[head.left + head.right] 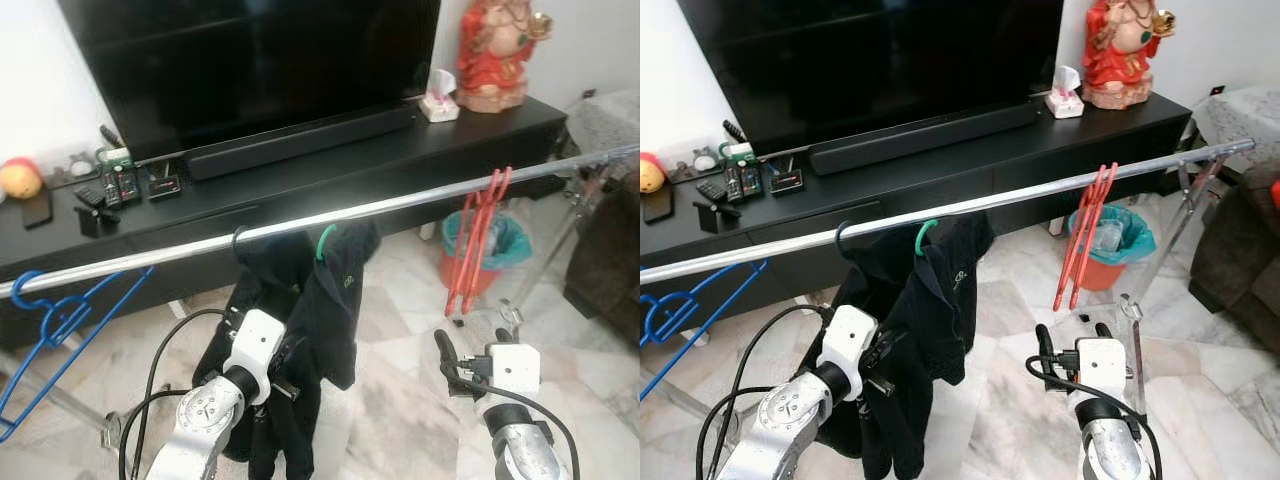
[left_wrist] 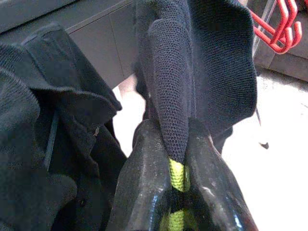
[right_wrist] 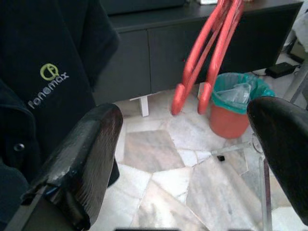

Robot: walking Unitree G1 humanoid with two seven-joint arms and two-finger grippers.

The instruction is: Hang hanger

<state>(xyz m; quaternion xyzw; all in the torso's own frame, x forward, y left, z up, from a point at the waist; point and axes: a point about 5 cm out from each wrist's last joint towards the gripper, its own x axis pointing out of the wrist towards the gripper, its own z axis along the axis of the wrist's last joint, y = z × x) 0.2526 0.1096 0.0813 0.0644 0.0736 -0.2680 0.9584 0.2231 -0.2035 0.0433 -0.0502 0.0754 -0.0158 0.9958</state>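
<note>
Nearest you: left gripper (image 2: 176, 159), fingers pinched on a fold of the black polo shirt (image 1: 318, 300) with yellow-green knit showing between the pads — part of the shirt's fabric (image 1: 325, 241). Right gripper (image 1: 1073, 338) hangs spread wide, holding nothing, floor below.

Above: the hanger's hook sits over the chrome rail (image 1: 400, 208), shirt draped on it beside another dark garment on a black hook (image 1: 843, 237).

Further along: red hangers (image 1: 478, 245), blue hanger (image 1: 50, 318). Behind: TV cabinet (image 1: 300, 175).

Risks, as you judge them: pull away without releasing fully and you drag the hook off the rail. Fabric may snag on the pads. A sideways tug slides it into the neighbouring garment.
</note>
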